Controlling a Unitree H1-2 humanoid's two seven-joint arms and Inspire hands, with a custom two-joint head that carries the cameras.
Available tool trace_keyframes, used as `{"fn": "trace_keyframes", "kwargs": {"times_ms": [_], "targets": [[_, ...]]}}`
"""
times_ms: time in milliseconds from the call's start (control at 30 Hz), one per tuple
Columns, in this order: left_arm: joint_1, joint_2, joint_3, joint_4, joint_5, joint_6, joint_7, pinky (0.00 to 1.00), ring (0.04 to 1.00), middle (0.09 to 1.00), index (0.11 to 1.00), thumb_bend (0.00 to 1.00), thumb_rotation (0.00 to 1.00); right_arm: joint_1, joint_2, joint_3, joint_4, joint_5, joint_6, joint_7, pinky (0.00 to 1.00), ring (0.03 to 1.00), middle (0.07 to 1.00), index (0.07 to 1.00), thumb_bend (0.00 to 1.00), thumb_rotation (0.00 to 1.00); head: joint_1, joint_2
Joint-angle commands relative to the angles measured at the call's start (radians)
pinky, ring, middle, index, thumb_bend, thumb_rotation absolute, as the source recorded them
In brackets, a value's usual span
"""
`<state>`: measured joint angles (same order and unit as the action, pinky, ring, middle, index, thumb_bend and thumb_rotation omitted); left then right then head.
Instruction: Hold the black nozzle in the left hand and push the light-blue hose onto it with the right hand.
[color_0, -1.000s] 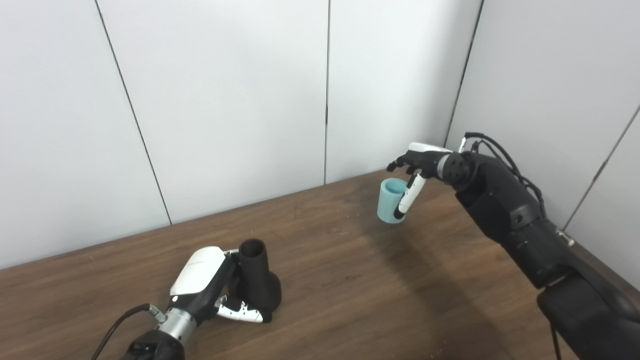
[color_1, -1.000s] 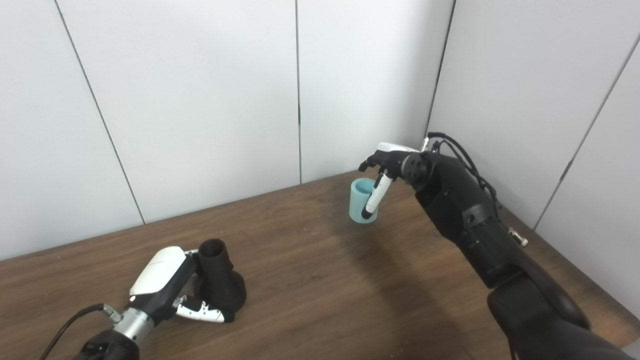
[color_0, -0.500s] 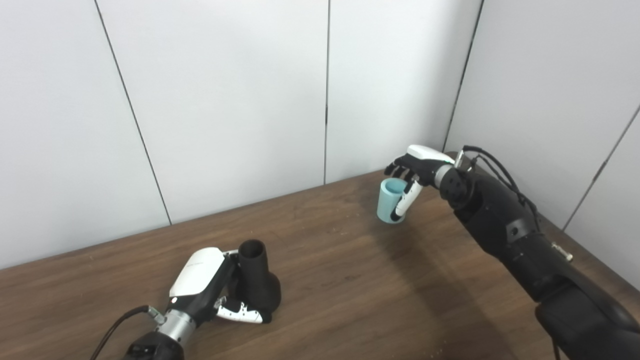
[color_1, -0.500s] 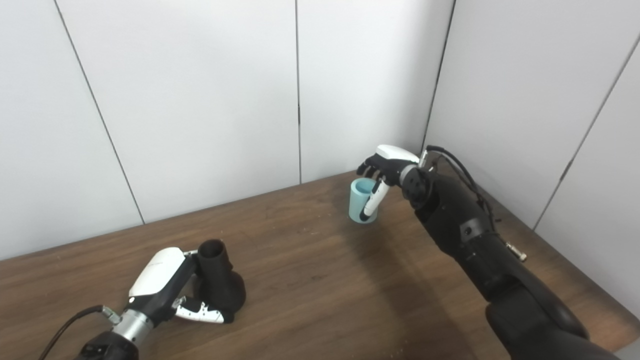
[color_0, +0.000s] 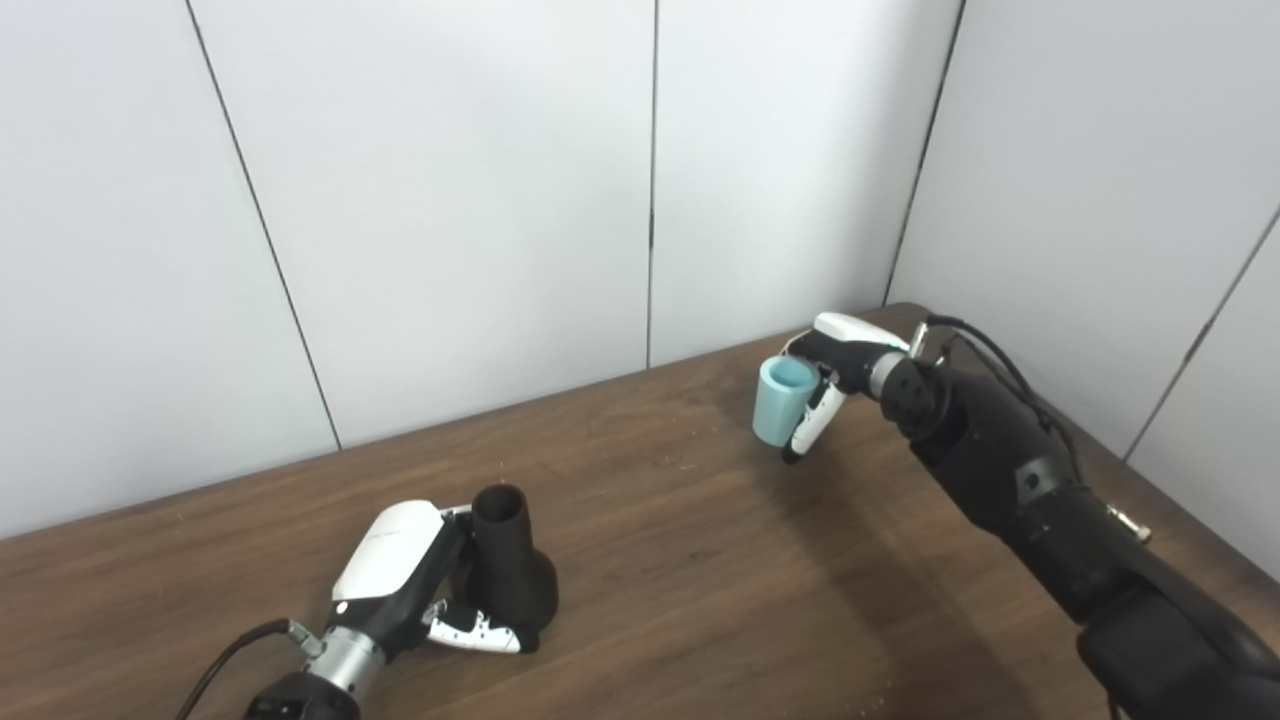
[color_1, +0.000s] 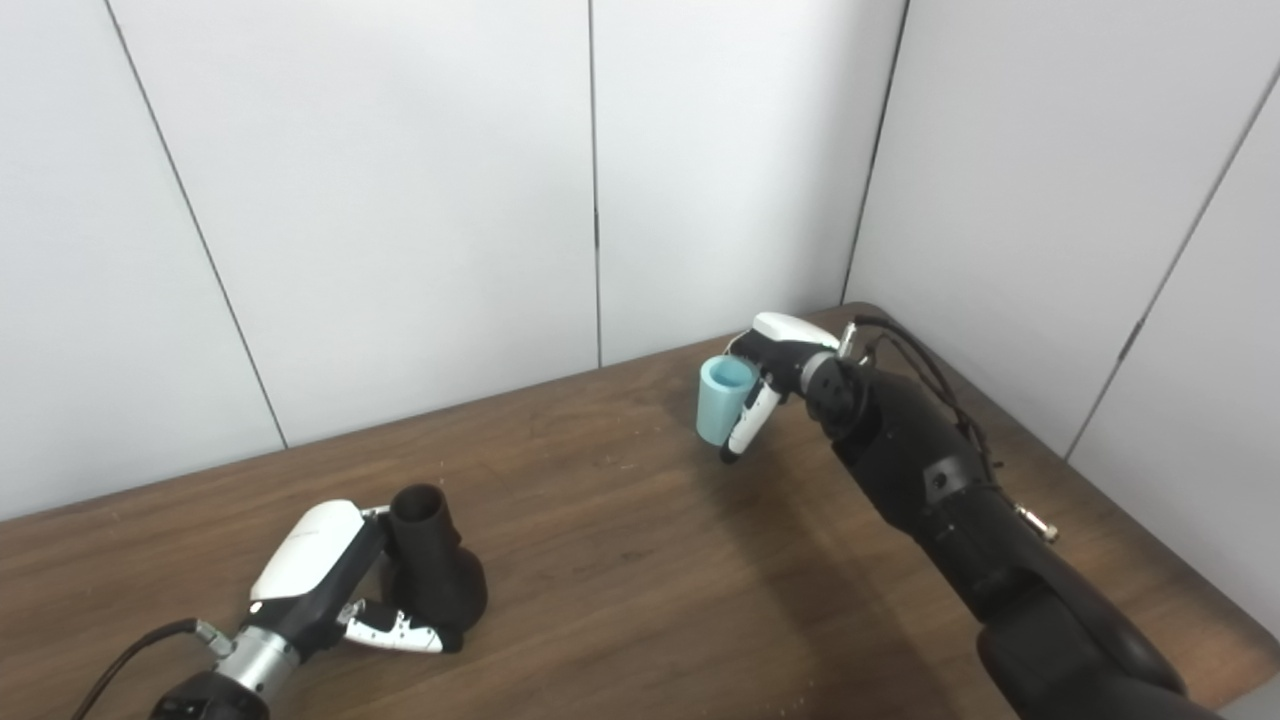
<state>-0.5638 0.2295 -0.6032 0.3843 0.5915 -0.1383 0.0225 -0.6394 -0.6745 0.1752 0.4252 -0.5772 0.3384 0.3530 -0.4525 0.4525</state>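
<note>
Light-blue hose (color_0: 778, 400) still on bench (color_0: 700, 560), pinched in right hand (color_0: 835, 375) fingers (color_0: 808, 428); left hand (color_0: 400, 565) fingers wrapped on black nozzle (color_0: 510, 570), ready for mating.

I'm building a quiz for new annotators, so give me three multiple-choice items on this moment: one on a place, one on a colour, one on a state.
1. Where is the black plastic nozzle?
A. near left of the brown wooden table
B. by the far right corner
C. in the right hand

2. What colour is the short hose piece?
A. red
B. light blue
C. yellow

3. What is the right hand doing?
A. resting open on the table
B. holding the hose piece
C. gripping the nozzle

Key: 1 A, the nozzle stands near left, with the left hand around it. 2 B, the light-blue hose shows plainly. 3 B, its fingers wrap the hose.
</note>
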Motion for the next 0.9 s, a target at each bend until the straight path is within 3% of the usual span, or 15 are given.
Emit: {"fn": "trace_keyframes", "kwargs": {"times_ms": [0, 133, 167, 200, 267, 467, 867], "targets": [[0.121, 0.079, -0.055, 0.083, 0.058, 0.077, -0.159, 0.53, 0.503, 0.488, 0.481, 0.52, 0.00, -0.042, -0.036, -0.005, -0.029, -0.011, -0.018, -0.033, 0.57, 0.663, 0.699, 0.707, 0.80, 0.07, 0.001, 0.002], [0.120, 0.079, -0.055, 0.080, 0.055, 0.077, -0.161, 0.52, 0.501, 0.483, 0.484, 0.52, 0.00, -0.038, -0.039, -0.006, -0.038, -0.017, -0.025, -0.052, 0.56, 0.642, 0.646, 0.663, 0.78, 0.05, 0.003, 0.005], [0.120, 0.080, -0.055, 0.078, 0.055, 0.078, -0.162, 0.52, 0.498, 0.481, 0.485, 0.52, 0.00, -0.036, -0.039, -0.010, -0.041, -0.018, -0.031, -0.066, 0.55, 0.614, 0.617, 0.579, 0.65, 0.09, 0.004, 0.005], [0.120, 0.080, -0.056, 0.077, 0.056, 0.079, -0.163, 0.52, 0.497, 0.480, 0.486, 0.52, 0.00, -0.032, -0.037, -0.016, -0.044, -0.017, -0.042, -0.085, 0.52, 0.581, 0.556, 0.537, 0.59, 0.04, 0.005, 0.007], [0.120, 0.079, -0.057, 0.077, 0.056, 0.079, -0.163, 0.52, 0.497, 0.479, 0.487, 0.53, 0.00, -0.024, -0.028, -0.034, -0.041, -0.008, -0.070, -0.136, 0.47, 0.524, 0.508, 0.491, 0.54, 0.01, 0.007, 0.007], [0.121, 0.074, -0.058, 0.078, 0.058, 0.083, -0.160, 0.53, 0.507, 0.486, 0.483, 0.52, 0.00, -0.018, 0.002, -0.063, -0.030, 0.015, -0.089, -0.211, 0.44, 0.488, 0.497, 0.471, 0.53, 0.00, 0.012, 0.012], [0.119, 0.077, -0.054, 0.064, 0.058, 0.095, -0.166, 0.54, 0.516, 0.492, 0.479, 0.52, 0.00, -0.024, 0.022, -0.056, -0.017, 0.010, -0.108, -0.256, 0.44, 0.485, 0.497, 0.471, 0.53, 0.00, 0.026, 0.022]]}}
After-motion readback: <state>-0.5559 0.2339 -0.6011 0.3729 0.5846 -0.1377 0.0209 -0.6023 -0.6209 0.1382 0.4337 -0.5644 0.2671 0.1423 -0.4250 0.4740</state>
